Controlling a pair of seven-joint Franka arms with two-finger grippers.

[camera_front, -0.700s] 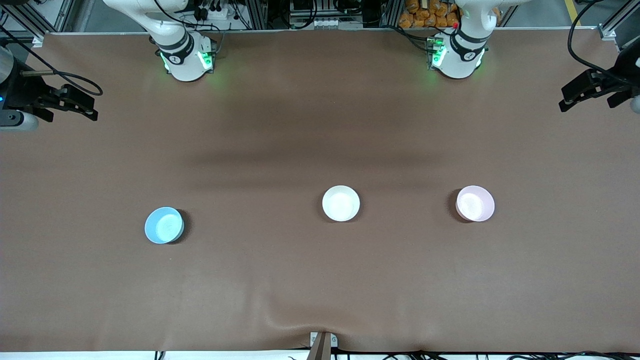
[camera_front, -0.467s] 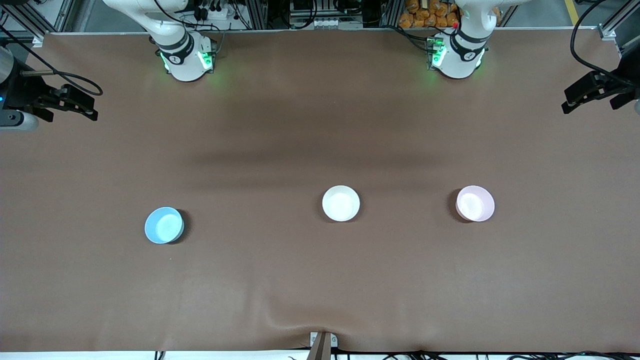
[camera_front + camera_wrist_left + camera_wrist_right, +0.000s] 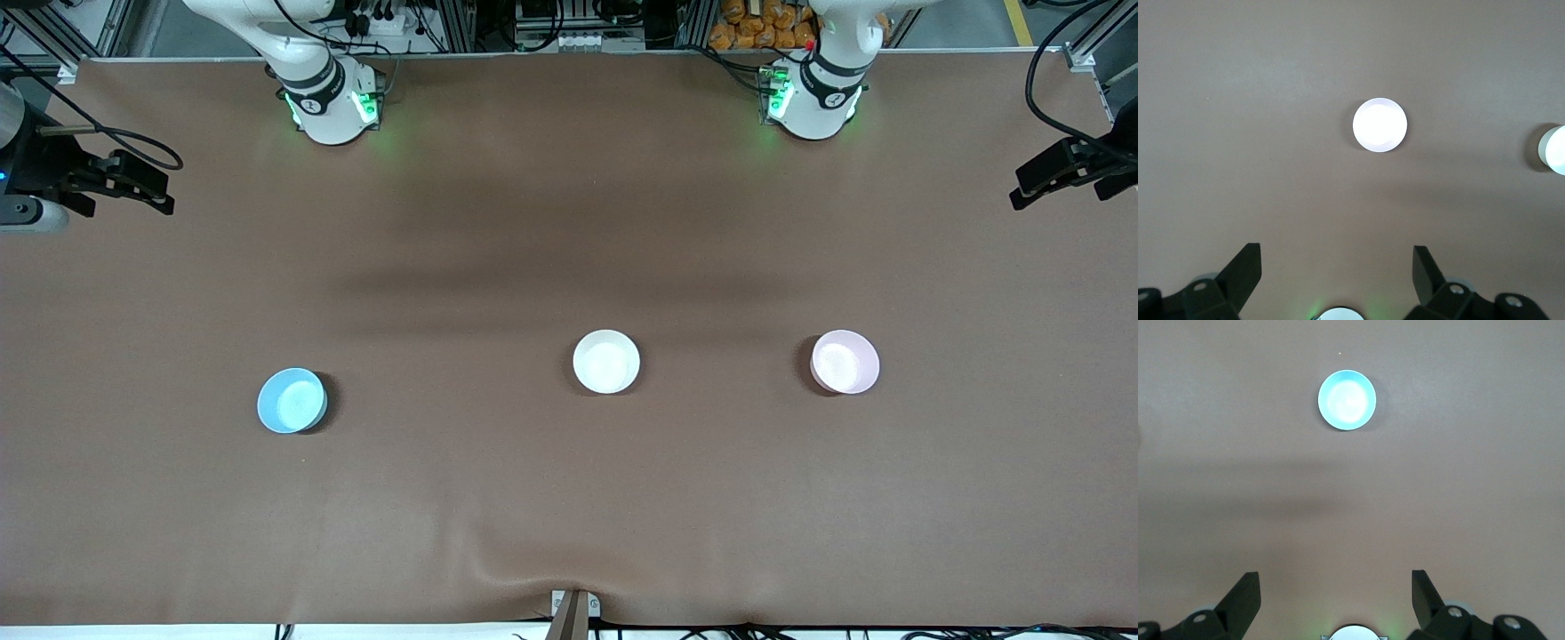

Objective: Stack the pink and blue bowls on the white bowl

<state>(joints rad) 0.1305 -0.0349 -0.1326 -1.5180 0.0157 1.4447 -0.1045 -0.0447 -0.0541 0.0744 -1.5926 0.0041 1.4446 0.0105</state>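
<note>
Three bowls stand apart on the brown table. The blue bowl (image 3: 292, 400) (image 3: 1347, 400) is toward the right arm's end, the white bowl (image 3: 606, 362) (image 3: 1555, 150) in the middle, and the pink bowl (image 3: 845, 362) (image 3: 1380, 125) toward the left arm's end. The pink bowl looks washed pale in the left wrist view. My left gripper (image 3: 1058, 188) (image 3: 1336, 257) hangs open and empty, high over its end of the table. High over the other end, my right gripper (image 3: 158, 191) (image 3: 1335, 580) is also open and empty. Neither gripper is close to a bowl.
The two arm bases (image 3: 333, 107) (image 3: 813, 98) glow green along the table's edge farthest from the front camera. A small camera mount (image 3: 573, 609) sits at the nearest edge, where the brown cover (image 3: 498, 569) wrinkles. Racks and cables line the edge by the bases.
My left gripper has drifted a little outward toward its end of the table. The right gripper and all three bowls have stayed put.
</note>
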